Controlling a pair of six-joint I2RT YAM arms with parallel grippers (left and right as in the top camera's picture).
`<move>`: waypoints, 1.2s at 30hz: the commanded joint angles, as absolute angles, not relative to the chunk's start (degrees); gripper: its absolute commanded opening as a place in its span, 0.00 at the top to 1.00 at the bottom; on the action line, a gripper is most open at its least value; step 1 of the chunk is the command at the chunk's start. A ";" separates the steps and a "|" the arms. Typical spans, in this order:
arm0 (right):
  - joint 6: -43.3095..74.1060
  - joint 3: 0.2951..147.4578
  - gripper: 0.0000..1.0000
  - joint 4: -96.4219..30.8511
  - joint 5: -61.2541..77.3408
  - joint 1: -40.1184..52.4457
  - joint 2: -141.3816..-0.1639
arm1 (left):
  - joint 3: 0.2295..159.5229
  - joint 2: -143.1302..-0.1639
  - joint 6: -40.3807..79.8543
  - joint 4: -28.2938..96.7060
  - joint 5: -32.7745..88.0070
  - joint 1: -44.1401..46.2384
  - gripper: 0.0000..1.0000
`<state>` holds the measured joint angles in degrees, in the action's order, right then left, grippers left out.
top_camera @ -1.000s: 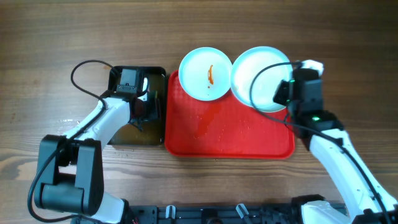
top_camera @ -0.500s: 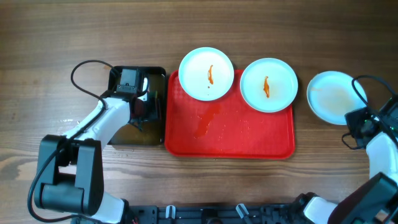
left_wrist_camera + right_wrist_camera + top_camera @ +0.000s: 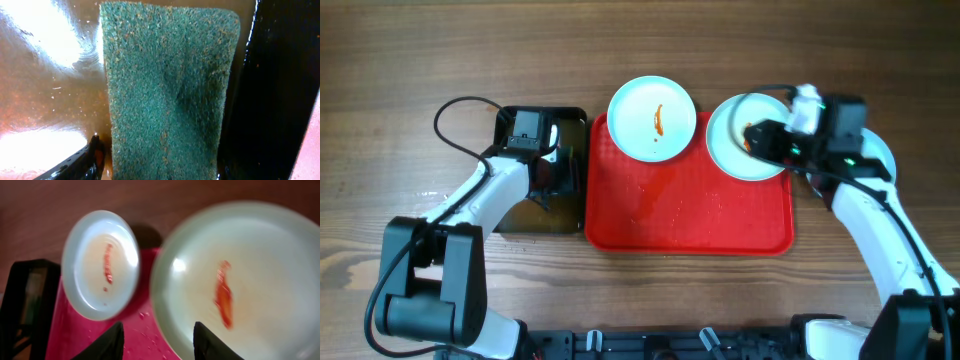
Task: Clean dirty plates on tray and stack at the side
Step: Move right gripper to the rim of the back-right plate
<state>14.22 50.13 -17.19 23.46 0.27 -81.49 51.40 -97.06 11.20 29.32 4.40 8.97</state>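
The red tray (image 3: 690, 215) holds two pale plates, each with an orange smear: the left plate (image 3: 652, 118) and the right plate (image 3: 745, 150). A third plate (image 3: 883, 155) lies on the table right of the tray, mostly hidden under my right arm. My right gripper (image 3: 760, 140) is open over the right plate. In the right wrist view its fingers (image 3: 159, 340) straddle the near rim of that plate (image 3: 250, 280), with the left plate (image 3: 100, 265) beyond. My left gripper (image 3: 535, 150) is in the black bin, open around the green sponge (image 3: 167, 90).
The black bin (image 3: 560, 215) stands just left of the tray and holds brownish water (image 3: 45, 100). Wet streaks lie on the tray's base (image 3: 650, 200). A black cable (image 3: 450, 115) on my left arm loops out past the bin's left edge.
My right arm moved a plate off to the table on the right, let it go, and has swung back over the right plate on the tray. The left arm has not moved.
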 commanded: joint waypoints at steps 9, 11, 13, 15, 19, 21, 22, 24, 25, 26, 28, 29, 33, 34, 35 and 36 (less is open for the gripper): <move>8.10 69.30 0.54 -17.63 13.32 14.26 -100.16 | 51.66 -96.44 10.96 29.19 5.10 8.78 0.31; 9.13 69.28 0.55 -15.66 13.30 14.92 -104.01 | 51.66 -96.44 10.94 29.19 5.10 8.78 0.31; 9.23 69.28 0.57 -13.41 13.28 15.73 -107.74 | 51.66 -96.44 10.94 29.19 5.10 8.78 0.31; 11.84 69.28 0.57 -12.62 11.97 16.08 -110.26 | 51.66 -96.44 10.96 29.21 5.10 8.78 0.31; 13.69 68.95 0.66 -13.54 11.66 16.19 -112.42 | 51.66 -96.44 10.94 29.21 5.10 8.78 0.31; 13.67 68.42 0.74 -14.66 12.67 16.23 -112.81 | 51.66 -96.44 10.94 29.19 5.10 8.78 0.31; 13.69 67.85 0.75 -14.87 14.33 16.43 -113.06 | 51.66 -96.44 10.96 29.19 5.10 8.78 0.31; 13.78 67.48 0.86 -17.02 14.66 16.88 -113.06 | 51.66 -96.44 10.94 29.21 5.10 8.78 0.31; 15.14 67.48 0.87 -17.52 14.63 16.93 -113.06 | 51.66 -96.44 10.94 29.19 5.10 8.78 0.31; 17.21 67.48 0.89 -17.89 14.66 16.93 -113.06 | 51.66 -96.44 10.96 29.21 5.10 8.78 0.31; 19.68 67.48 0.94 -19.22 14.61 16.97 -113.06 | 51.66 -96.44 10.94 29.41 5.10 8.78 0.31; 22.33 67.48 0.96 -20.67 14.66 16.99 -113.06 | 51.66 -96.44 10.94 29.56 5.10 8.78 0.31; 25.69 67.48 0.96 -29.54 15.11 17.19 -113.06 | 51.66 -96.44 10.94 29.71 5.10 8.78 0.31; 25.39 67.48 0.96 -31.79 15.35 17.19 -113.06 | 51.66 -96.44 10.94 29.67 5.10 8.78 0.31; 24.21 67.48 0.96 -34.65 16.01 17.19 -113.03 | 51.66 -96.44 10.94 29.63 5.10 8.78 0.31; 22.44 67.48 0.96 -35.99 16.80 17.19 -113.03 | 51.66 -96.44 10.94 29.63 5.10 8.78 0.31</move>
